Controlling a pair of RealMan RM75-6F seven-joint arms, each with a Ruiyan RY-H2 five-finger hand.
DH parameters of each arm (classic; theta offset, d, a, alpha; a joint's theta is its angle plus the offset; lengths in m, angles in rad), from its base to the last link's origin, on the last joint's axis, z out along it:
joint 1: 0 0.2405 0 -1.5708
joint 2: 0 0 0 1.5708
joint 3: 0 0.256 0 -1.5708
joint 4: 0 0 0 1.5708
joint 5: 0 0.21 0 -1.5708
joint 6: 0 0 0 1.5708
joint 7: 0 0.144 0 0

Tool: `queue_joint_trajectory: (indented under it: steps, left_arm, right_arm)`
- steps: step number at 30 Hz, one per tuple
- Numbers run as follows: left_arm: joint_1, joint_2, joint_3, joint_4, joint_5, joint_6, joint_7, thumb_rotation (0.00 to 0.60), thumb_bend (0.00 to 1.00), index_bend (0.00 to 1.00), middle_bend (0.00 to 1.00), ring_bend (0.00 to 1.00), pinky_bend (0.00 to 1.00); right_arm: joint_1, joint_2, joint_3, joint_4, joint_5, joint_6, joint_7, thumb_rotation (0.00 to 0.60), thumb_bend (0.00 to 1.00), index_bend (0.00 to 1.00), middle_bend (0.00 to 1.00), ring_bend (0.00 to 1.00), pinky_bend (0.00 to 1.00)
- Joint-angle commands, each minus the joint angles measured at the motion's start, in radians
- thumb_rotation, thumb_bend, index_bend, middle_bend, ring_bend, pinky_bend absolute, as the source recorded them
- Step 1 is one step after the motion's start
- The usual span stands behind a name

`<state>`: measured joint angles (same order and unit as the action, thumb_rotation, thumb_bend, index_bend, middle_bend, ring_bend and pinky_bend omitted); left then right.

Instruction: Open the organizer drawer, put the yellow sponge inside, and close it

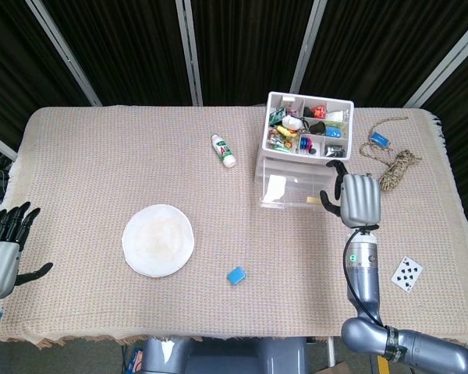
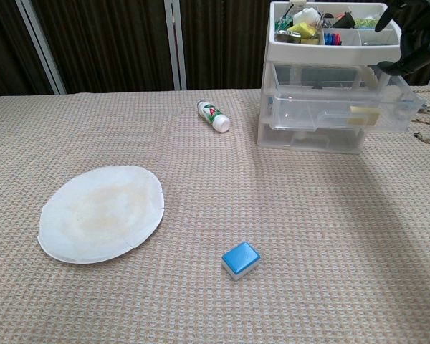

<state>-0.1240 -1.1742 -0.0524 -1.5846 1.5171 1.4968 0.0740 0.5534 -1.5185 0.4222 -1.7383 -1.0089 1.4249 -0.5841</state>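
Yellow sponge [image 2: 363, 115] lies inside pulled-out organizer drawer [image 2: 337, 107]. Right hand [image 1: 356, 199] empty, fingers spread, beside drawer. Closing: press drawer front squarely, push straight. Left hand [image 1: 1, 251] idle, spread.

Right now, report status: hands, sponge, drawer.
Left hand open, idle at table edge. Right hand empty above the drawer. Yellow sponge inside drawer, drawer not yet closed. Nothing blocking it.
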Motion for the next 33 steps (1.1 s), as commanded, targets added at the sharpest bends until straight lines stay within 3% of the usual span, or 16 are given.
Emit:
queue_joint_trajectory:
  steps: [1,4,8,14,17,24,33]
  left_arm:
    - [0.001,-0.001,0.0,0.0,0.001,0.002,0.001,0.6,0.11,0.06,0.0,0.0,0.0]
    - [0.001,-0.002,0.0,0.001,0.002,0.003,0.003,0.6,0.12,0.06,0.0,0.0,0.0]
    - [0.001,-0.003,-0.001,0.0,0.0,0.005,0.005,0.6,0.11,0.06,0.0,0.0,0.0]
    - [0.002,-0.005,-0.002,0.001,-0.001,0.006,0.008,0.6,0.11,0.06,0.0,0.0,0.0]
    - [0.001,-0.007,-0.002,0.002,-0.002,0.004,0.011,0.6,0.11,0.06,0.0,0.0,0.0]
    - [0.001,-0.008,-0.003,0.002,0.001,0.009,0.011,0.6,0.11,0.06,0.0,0.0,0.0]
    - [0.001,-0.009,-0.003,0.005,0.003,0.01,0.005,0.6,0.12,0.06,0.0,0.0,0.0]
  right_arm:
    - [-0.038,0.027,-0.112,-0.015,-0.202,0.044,0.073,0.6,0.21,0.33,0.5,0.45,0.53]
    - [-0.055,0.042,-0.196,0.025,-0.366,0.075,0.104,0.6,0.21,0.33,0.35,0.27,0.49]
    - [-0.076,0.063,-0.317,0.128,-0.568,0.108,0.096,0.6,0.21,0.31,0.19,0.09,0.2]
    - [-0.108,0.077,-0.424,0.242,-0.681,0.102,0.066,0.6,0.21,0.14,0.03,0.0,0.02]
    - [-0.127,0.068,-0.469,0.314,-0.729,0.098,-0.005,0.6,0.21,0.07,0.0,0.0,0.0]
    - [-0.161,-0.003,-0.496,0.433,-0.746,0.065,-0.112,0.6,0.2,0.0,0.0,0.0,0.0]
    - [-0.181,-0.115,-0.48,0.569,-0.747,0.051,-0.219,0.6,0.2,0.0,0.0,0.0,0.0]
